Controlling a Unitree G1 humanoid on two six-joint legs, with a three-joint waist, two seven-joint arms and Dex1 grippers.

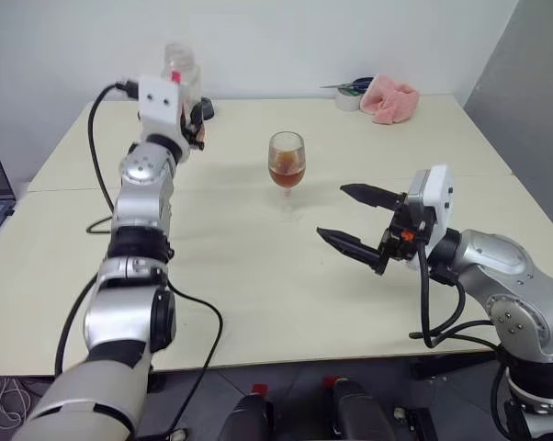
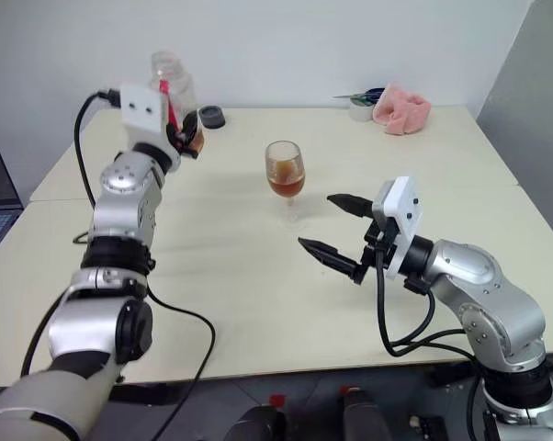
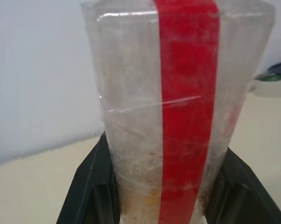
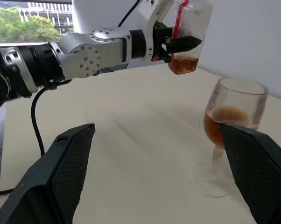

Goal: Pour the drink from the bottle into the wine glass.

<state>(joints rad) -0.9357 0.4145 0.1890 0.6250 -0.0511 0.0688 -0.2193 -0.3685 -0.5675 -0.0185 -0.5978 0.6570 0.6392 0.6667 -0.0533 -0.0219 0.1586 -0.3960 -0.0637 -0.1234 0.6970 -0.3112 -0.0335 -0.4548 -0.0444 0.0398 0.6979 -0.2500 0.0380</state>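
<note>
One bottle, one wine glass, two robot pincers over a cream worktop (image 1: 258, 303).

The small clear squarish plastic bottle (image 4: 187, 32) with a red label strip stands upright, clamped in the left pincer (image 4: 180, 44) above the worktop's far left; the right wrist view shows amber drink (image 4: 183, 65) at its base. The clear stemmed wine glass (image 1: 287, 170), partly filled, stands mid-worktop. The right pincer (image 1: 355, 220) gapes empty beside it.

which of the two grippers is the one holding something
The left gripper: its jaws are clamped on the bottle. The right gripper stands open and empty beside the wine glass.
</note>
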